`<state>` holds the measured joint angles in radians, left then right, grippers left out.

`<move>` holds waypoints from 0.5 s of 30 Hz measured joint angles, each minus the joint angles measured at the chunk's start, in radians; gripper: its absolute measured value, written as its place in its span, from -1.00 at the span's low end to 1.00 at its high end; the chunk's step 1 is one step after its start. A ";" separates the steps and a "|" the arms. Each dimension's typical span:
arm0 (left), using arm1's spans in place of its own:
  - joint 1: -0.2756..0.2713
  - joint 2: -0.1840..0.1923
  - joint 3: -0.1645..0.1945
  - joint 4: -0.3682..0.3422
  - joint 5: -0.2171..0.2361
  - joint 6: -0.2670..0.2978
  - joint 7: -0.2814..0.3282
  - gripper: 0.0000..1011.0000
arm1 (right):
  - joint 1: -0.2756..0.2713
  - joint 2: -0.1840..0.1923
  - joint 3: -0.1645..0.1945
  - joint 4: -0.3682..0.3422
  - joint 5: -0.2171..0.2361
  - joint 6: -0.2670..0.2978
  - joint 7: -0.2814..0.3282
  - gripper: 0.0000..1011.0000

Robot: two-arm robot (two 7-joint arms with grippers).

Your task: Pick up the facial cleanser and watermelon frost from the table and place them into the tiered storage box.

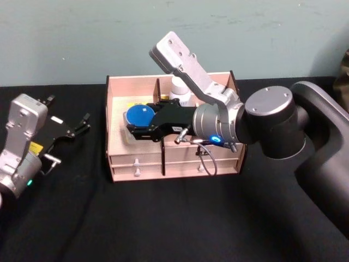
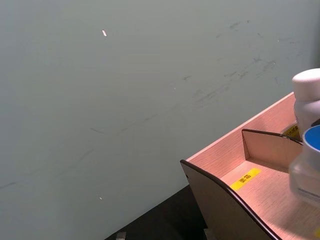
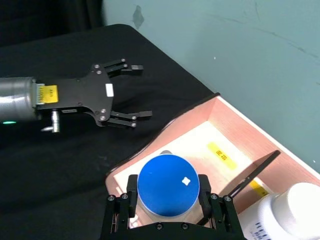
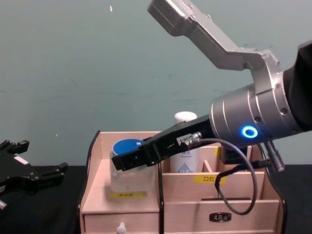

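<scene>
Right hand (image 1: 132,131) reaches across the front of the tiered storage box (image 1: 226,77) and pinches the watermelon frost (image 1: 139,116), one finger on each side of the squat jar just under its blue lid. The jar stands upright inside the box's left compartment, its base at or very near the compartment floor; whether it rests there cannot be told. The facial cleanser (image 4: 185,146) already stands upright in a rear compartment, just beside and behind the jar. Left hand (image 1: 78,127) hovers over the black counter (image 1: 163,218), fingers spread and empty, well apart from the box. Judging by this, the next move is to release and draw the right hand straight up, clear of the cleanser.
</scene>
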<state>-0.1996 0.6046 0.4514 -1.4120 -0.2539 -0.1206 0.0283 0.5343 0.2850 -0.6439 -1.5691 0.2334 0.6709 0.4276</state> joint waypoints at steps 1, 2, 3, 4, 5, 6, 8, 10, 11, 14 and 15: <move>0.000 0.000 0.000 0.000 0.000 0.000 0.000 0.98 | 0.004 -0.004 0.001 0.011 -0.006 -0.003 0.000 0.43; 0.000 0.000 0.000 0.000 0.000 0.000 0.000 0.98 | 0.006 -0.007 0.002 0.016 -0.009 -0.005 0.000 0.44; 0.000 0.000 0.000 0.000 0.000 0.000 0.000 0.98 | 0.010 -0.013 0.004 0.026 -0.014 -0.009 0.000 0.43; 0.000 0.000 0.000 0.000 0.000 0.000 0.000 0.98 | 0.012 -0.015 0.004 0.031 -0.017 -0.011 0.000 0.44; 0.000 0.000 0.000 0.000 0.000 0.000 0.000 0.98 | 0.016 -0.021 0.006 0.042 -0.022 -0.015 -0.001 0.44; 0.000 0.000 0.000 0.000 0.000 0.000 0.000 0.98 | 0.018 -0.025 0.007 0.049 -0.025 -0.017 -0.002 0.43; 0.000 0.000 0.000 0.000 0.000 0.000 0.000 0.98 | 0.022 -0.032 0.009 0.061 -0.029 -0.022 -0.003 0.43; 0.000 0.000 0.000 0.000 0.000 0.000 0.000 0.98 | 0.025 -0.041 0.014 0.076 -0.034 -0.029 -0.004 0.43; 0.000 0.000 0.000 0.000 0.000 0.000 0.000 0.98 | 0.027 -0.047 0.017 0.086 -0.038 -0.033 -0.004 0.43; 0.000 0.000 0.000 0.000 0.000 0.000 0.000 0.98 | 0.029 -0.055 0.019 0.097 -0.043 -0.038 -0.004 0.43; 0.000 0.000 0.000 0.000 0.000 0.000 0.000 0.98 | 0.030 -0.057 0.019 0.100 -0.045 -0.038 -0.004 0.43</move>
<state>-0.1995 0.6047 0.4514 -1.4120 -0.2538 -0.1206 0.0283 0.5644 0.2279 -0.6248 -1.4688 0.1886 0.6325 0.4239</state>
